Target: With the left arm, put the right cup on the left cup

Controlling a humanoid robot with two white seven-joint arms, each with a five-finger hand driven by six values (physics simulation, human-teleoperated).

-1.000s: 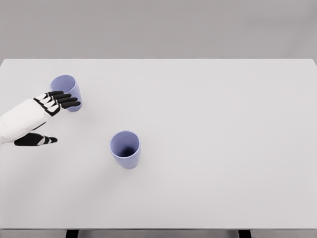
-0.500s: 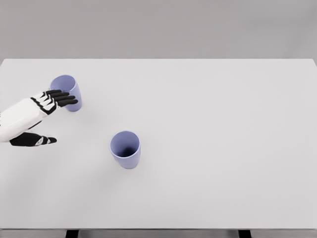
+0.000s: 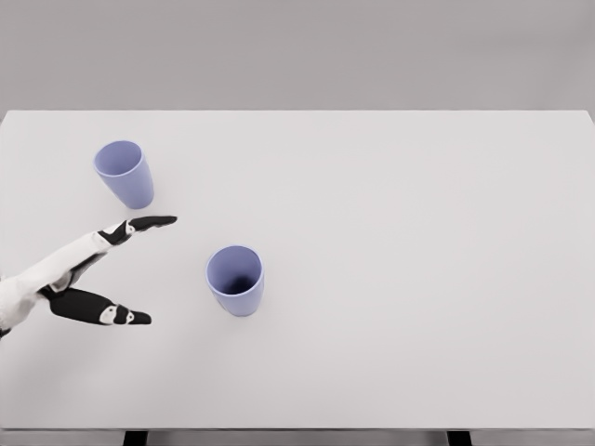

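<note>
Reaching in from the lower left, my left hand [image 3: 98, 269] was spread wide and empty, left of the right cup [image 3: 235, 280]; the left cup [image 3: 125, 173] stood apart behind.

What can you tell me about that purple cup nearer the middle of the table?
The right cup is a plain, handle-free tumbler in pale lavender, smooth and matte like plastic. It stands upright on the white table, mouth open, and looks empty, with a shadowed inside. Nothing touches it: the left hand is open just to its left, and the other cup stands apart, farther back-left.
</note>
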